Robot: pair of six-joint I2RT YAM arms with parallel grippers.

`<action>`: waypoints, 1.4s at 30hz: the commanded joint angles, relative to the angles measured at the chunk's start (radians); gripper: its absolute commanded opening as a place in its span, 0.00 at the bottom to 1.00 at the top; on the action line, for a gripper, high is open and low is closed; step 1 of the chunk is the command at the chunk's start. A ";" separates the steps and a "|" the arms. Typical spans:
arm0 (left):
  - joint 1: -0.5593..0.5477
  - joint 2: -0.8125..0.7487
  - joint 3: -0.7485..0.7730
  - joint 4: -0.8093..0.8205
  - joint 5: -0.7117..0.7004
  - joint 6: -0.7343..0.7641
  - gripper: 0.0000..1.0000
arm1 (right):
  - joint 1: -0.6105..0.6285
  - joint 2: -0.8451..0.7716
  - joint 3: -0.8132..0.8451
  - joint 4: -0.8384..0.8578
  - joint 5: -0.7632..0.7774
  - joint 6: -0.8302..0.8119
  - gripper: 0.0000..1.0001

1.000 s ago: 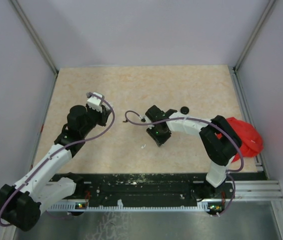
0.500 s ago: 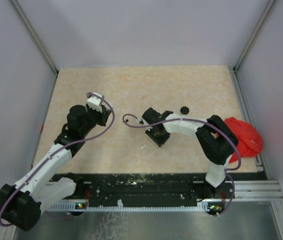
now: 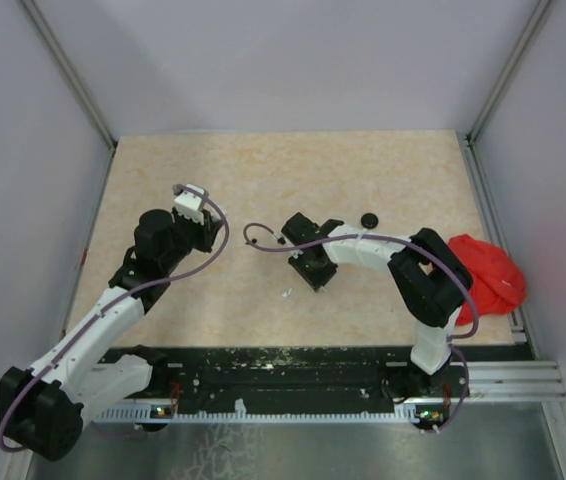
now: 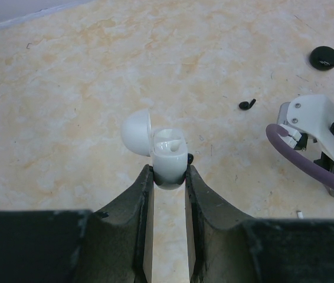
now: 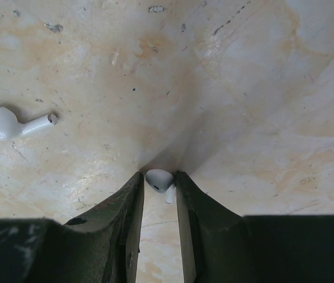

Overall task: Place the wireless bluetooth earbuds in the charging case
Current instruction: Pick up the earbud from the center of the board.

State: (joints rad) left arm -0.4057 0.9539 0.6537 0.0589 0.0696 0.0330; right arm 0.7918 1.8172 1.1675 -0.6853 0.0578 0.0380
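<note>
My left gripper (image 4: 169,171) is shut on the white charging case (image 4: 170,154), whose lid (image 4: 136,132) stands open to the left. In the top view this gripper (image 3: 206,232) sits at the left of the table and hides the case. My right gripper (image 5: 159,177) is closing on a white earbud (image 5: 159,178), close above the table. A second white earbud (image 5: 13,124) lies loose on the table to its left and shows as a white speck (image 3: 286,293) near the right gripper (image 3: 313,275). A black earbud (image 4: 247,105) lies on the table beyond the case.
A round black case (image 3: 368,220) lies behind the right arm and also shows far right in the left wrist view (image 4: 324,57). A big red lump (image 3: 491,275) sits at the table's right edge. The right arm's purple cable (image 4: 308,162) loops into the left wrist view.
The right arm has shifted a little to the left, and its jaws have narrowed. The left arm and the case have not moved.
</note>
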 commanded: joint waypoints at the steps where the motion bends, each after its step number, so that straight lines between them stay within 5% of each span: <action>1: 0.008 0.000 0.001 0.007 0.013 -0.010 0.01 | 0.010 0.020 0.027 0.015 0.041 0.023 0.28; 7: 0.010 0.004 0.001 0.013 0.028 -0.015 0.01 | 0.009 -0.012 0.019 0.006 0.057 0.027 0.17; 20: 0.010 -0.017 -0.057 0.163 0.253 -0.031 0.01 | 0.003 -0.250 0.095 0.058 0.106 0.032 0.16; 30: 0.000 0.026 -0.081 0.329 0.413 -0.122 0.01 | 0.010 -0.453 0.092 0.214 0.187 0.021 0.14; 42: -0.093 0.099 -0.112 0.573 0.370 -0.177 0.01 | 0.039 -0.620 0.007 0.510 0.172 0.049 0.14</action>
State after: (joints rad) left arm -0.4660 1.0222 0.5407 0.5026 0.4553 -0.1162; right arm 0.8047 1.2655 1.1904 -0.3561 0.2192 0.0738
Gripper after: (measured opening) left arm 0.278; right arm 0.194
